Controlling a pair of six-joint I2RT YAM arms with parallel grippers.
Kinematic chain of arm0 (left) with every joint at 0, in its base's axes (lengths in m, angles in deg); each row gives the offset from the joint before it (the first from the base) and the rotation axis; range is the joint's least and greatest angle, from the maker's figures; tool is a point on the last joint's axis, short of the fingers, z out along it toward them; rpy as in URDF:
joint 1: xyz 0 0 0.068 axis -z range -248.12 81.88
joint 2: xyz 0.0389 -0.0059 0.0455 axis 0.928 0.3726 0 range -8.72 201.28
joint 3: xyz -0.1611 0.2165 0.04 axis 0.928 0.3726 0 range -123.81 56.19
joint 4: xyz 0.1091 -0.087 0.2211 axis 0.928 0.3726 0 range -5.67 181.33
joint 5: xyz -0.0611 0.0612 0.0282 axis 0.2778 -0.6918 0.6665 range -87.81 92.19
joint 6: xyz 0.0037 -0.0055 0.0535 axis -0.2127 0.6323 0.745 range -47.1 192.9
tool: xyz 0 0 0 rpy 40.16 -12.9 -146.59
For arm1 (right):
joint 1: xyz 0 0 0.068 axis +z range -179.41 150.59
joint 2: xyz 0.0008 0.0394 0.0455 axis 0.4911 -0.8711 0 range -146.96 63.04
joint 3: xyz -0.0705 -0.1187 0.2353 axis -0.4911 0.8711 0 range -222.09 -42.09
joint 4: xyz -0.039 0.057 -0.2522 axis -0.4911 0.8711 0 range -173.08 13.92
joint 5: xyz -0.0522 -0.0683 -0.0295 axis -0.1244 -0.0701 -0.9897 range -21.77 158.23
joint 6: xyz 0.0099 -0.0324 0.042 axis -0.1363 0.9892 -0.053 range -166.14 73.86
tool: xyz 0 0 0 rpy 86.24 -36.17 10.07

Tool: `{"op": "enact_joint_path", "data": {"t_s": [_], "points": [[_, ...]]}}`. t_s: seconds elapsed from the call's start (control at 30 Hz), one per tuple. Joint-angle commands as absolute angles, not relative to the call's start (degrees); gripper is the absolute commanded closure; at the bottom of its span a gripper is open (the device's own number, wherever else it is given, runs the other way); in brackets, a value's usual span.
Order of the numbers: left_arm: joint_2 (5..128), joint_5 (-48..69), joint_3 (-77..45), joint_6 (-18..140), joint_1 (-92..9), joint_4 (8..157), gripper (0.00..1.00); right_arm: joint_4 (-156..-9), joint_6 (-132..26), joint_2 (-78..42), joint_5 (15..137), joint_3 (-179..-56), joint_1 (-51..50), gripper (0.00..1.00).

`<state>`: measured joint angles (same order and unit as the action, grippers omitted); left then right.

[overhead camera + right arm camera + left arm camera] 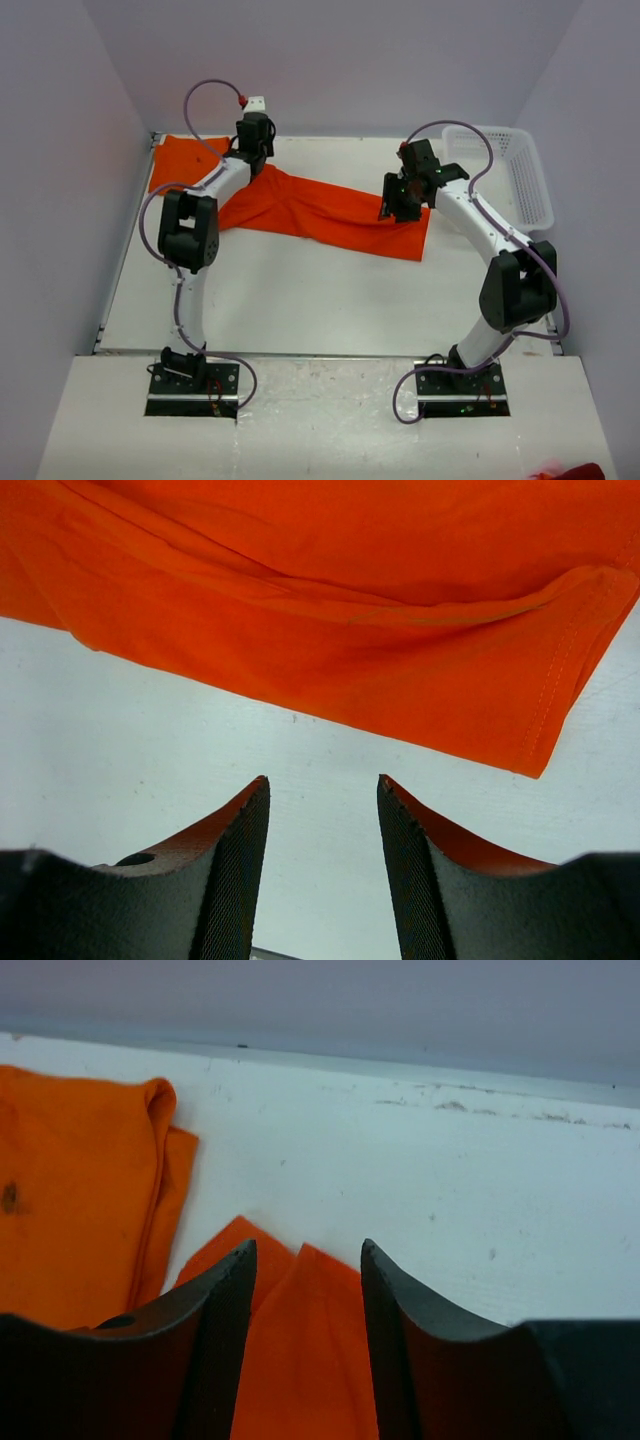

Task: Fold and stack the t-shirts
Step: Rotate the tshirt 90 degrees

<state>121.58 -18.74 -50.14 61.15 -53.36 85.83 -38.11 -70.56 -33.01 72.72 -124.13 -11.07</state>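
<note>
One orange t-shirt (320, 210) lies stretched in a long crumpled band across the table, from back left to middle right. A second orange t-shirt (180, 160) lies flat at the back left corner. My left gripper (260, 160) is open over the band's left end. In the left wrist view the gripper (308, 1250) has the shirt's cloth (300, 1360) lying between its fingers, and the second shirt (80, 1190) is to the left. My right gripper (396, 210) is open at the band's right end. In the right wrist view the gripper (322, 785) is empty over bare table, and the shirt's hem (350, 610) lies just ahead.
A white lattice basket (520, 170) stands at the back right edge of the white table (300, 300). The back wall runs close behind the left gripper. A bit of orange cloth (570, 470) shows off the table at the near right corner.
</note>
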Motion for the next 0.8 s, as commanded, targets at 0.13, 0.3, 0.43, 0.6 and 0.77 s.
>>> {"op": "enact_joint_path", "data": {"t_s": [0.13,0.3,0.43,0.6,0.77], "points": [[102.82,-16.01,-34.10,50.51,-49.68,90.47,0.83,-40.03,-72.33,-35.91,73.42,-126.63,-10.61,0.52],[99.21,-12.75,-24.51,48.99,-48.35,93.03,1.00,-37.38,-75.30,-45.31,73.67,-133.05,-10.69,0.91],[96.66,-11.88,-18.79,47.60,-47.91,93.73,1.00,-41.67,-79.88,-48.92,82.44,-132.09,-10.61,1.00],[96.04,-10.02,-18.60,46.88,-47.65,93.38,1.00,-45.80,-84.36,-52.19,85.46,-131.13,-10.17,1.00],[99.29,-11.69,-22.73,47.68,-47.91,94.87,1.00,-45.64,-84.81,-52.88,84.93,-131.64,-9.90,1.00]]}}
